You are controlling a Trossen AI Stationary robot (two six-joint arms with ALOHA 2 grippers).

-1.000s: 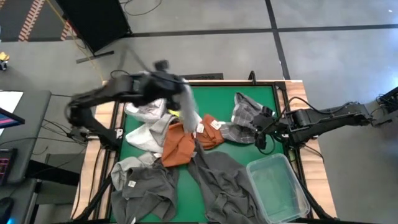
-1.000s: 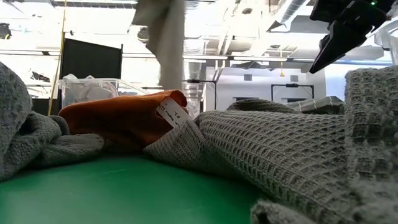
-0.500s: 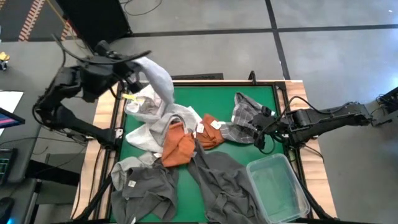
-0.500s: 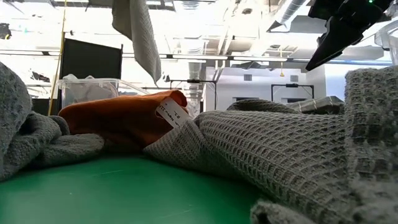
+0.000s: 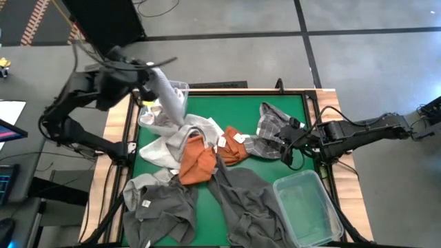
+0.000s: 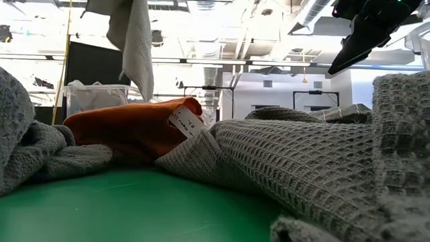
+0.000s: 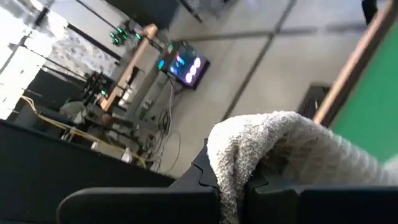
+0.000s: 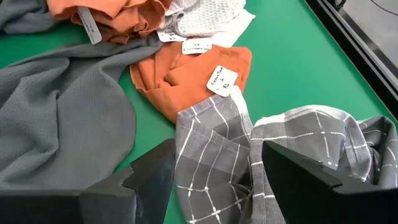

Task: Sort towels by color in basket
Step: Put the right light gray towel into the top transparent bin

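Note:
My left gripper [image 5: 147, 74] is raised over the table's far left corner, shut on a pale grey towel [image 5: 169, 96] that hangs below it [image 6: 134, 47]. Under it stands a clear basket [image 5: 178, 87]. On the green table lie pale towels [image 5: 165, 134], rust orange towels [image 5: 198, 160], dark grey towels [image 5: 248, 200] and a grey checked towel [image 8: 217, 155]. My right gripper [image 8: 214, 168] hovers open above the checked towel at the table's right edge, touching nothing. My left gripper pinches a bunched part of the pale grey towel near its upper end [image 7: 261, 149] between its two fingers. The fingers come from the table's left, slanting slightly down. The towel drapes over them and hangs slack, its lower end [image 5: 182, 118] over the pale towels.
A second clear basket [image 5: 306, 207] stands at the table's near right corner. Paper tags [image 8: 222, 79] stick out of the orange towels. Bare green table [image 5: 234, 110] shows along the far edge. The dark grey towels fill the near part [image 6: 302, 161].
My left gripper has carried the pale grey towel from over the table's middle toward the far left corner and risen a little. The towel swung out behind it and now hangs straighter.

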